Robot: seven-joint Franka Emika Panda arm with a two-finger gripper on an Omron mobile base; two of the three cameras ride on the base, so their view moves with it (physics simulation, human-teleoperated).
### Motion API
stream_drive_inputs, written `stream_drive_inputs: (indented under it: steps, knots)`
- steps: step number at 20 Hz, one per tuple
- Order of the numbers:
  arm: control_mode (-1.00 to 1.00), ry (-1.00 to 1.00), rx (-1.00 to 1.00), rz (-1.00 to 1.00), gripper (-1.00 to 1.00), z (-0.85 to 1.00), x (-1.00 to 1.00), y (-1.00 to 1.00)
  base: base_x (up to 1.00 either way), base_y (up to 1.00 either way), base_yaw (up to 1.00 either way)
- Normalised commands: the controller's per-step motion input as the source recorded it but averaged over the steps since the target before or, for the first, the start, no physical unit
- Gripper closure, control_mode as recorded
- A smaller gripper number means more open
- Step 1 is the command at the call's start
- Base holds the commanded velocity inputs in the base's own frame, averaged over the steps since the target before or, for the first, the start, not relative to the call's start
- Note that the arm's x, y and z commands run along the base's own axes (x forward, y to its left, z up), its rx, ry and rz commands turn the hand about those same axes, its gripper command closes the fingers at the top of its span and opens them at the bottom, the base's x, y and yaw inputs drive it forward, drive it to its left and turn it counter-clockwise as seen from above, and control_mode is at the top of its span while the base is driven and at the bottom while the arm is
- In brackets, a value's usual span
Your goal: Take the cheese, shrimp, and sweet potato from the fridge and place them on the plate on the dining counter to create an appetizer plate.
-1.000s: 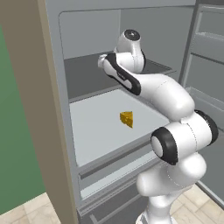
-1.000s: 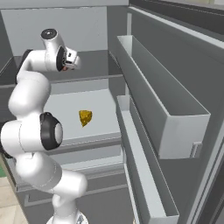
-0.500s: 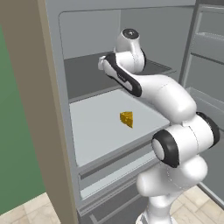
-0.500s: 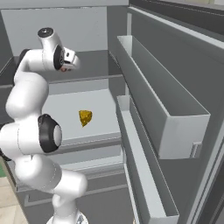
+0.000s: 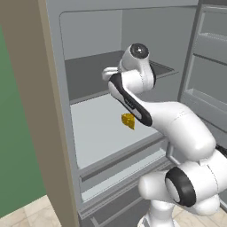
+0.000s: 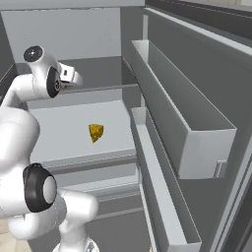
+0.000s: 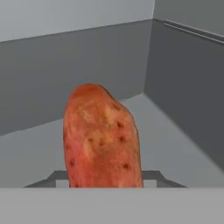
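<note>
Sweet potato (image 7: 101,138) is held in our gripper (image 7: 105,181) over upper fridge (image 5: 88,80) shelf, long axis running away from it; jaws look closed round its near end, tho fingertips hidden.

Even, soft rendered light fills the fridge (image 5: 93,133) interior with no visible source and no glare. The shelf holding the cheese (image 5: 128,120) reads pale and bright, while the shelf above it sits in darker grey shade. In the hand view the sweet potato (image 7: 101,140) looks slightly soft and blurry up close, evenly lit, casting no clear shadow. All views are low in resolution, with no distortion at the edges.
</note>
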Motion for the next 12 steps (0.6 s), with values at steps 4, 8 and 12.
stream_drive_inputs:
  steps: [4, 8, 12]
  knots:
    - [-1.0, 0.0, 0.0, 0.0, 1.0, 0.16, -0.98, 0.0, 0.0, 0.0, 0.0]
    - [-1.0, 0.0, 0.0, 0.0, 1.0, 0.28, -1.0, 0.0, 0.0, 0.0, 0.0]
    - [-1.0, -0.01, 0.0, 0.0, 1.0, 0.05, -0.91, 0.0, 0.0, 0.0, 0.0]
